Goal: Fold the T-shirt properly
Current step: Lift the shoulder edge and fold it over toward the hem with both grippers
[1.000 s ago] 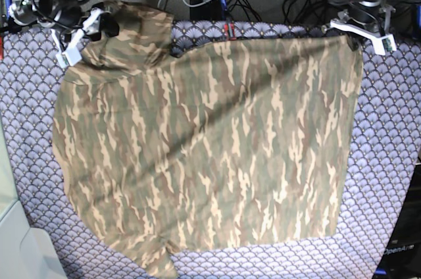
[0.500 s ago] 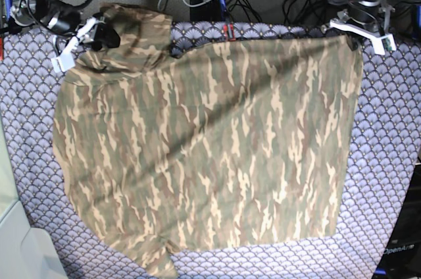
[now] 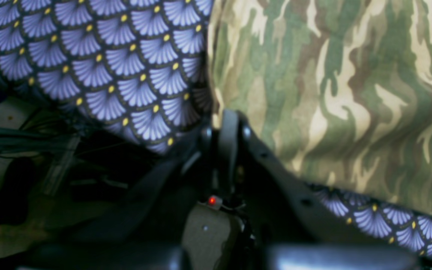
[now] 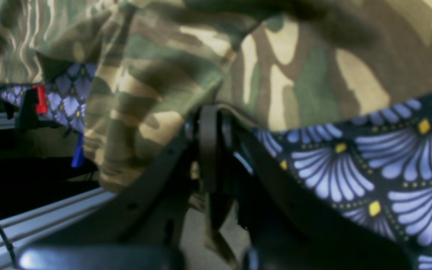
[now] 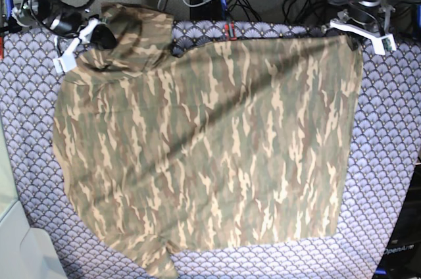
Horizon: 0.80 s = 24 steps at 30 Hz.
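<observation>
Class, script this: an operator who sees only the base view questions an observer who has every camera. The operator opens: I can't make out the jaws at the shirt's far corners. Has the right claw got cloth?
Observer: Yes. In the right wrist view the right claw is shut, with the shirt's edge pinched at its tip.
Operator: And the left claw?
Observer: In the left wrist view the left claw is shut on the shirt's corner, just where it meets the tablecloth.
Operator: Is the shirt flat by the right claw?
Observer: No, it is bunched in folds there.
</observation>
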Available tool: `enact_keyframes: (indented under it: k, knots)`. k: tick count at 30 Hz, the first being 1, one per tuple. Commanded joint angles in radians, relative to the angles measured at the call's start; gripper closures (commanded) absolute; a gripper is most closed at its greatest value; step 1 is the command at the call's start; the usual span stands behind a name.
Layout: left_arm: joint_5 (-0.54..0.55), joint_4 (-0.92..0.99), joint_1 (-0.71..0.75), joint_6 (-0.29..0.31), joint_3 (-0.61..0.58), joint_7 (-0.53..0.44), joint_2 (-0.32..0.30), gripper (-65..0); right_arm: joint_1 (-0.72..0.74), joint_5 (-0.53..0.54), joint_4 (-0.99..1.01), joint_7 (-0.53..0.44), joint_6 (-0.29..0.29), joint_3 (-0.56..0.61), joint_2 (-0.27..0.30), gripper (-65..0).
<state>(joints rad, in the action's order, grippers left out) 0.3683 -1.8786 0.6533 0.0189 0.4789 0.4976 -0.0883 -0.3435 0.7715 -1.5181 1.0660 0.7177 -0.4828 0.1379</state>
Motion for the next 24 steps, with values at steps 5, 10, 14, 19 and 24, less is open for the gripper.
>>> enact_keyframes:
  k: [5,10,14,19,24]
  knots:
    - [0.002,-0.022,0.009,-0.006,0.002,-0.021,-0.008,-0.7,-0.022,-0.088,0.000,0.092,-0.020,0.008,0.002,0.0]
    - [0.002,-0.046,0.012,-0.006,0.001,-0.021,-0.008,-0.7,-0.058,-0.088,-0.128,0.092,-0.020,0.005,0.016,0.0]
    - [0.002,-0.086,0.023,-0.006,0.001,-0.021,-0.008,-0.7,-0.098,-0.088,-0.243,0.086,-0.020,0.005,0.015,0.0]
    - [0.002,-0.117,0.035,-0.006,0.001,-0.021,-0.008,-0.7,-0.122,-0.088,-0.321,0.084,-0.020,-0.001,0.012,0.0]
    - [0.004,-0.141,0.059,-0.006,0.002,-0.023,-0.008,-0.7,-0.124,-0.050,-0.391,0.092,-0.020,-0.024,0.016,0.0]
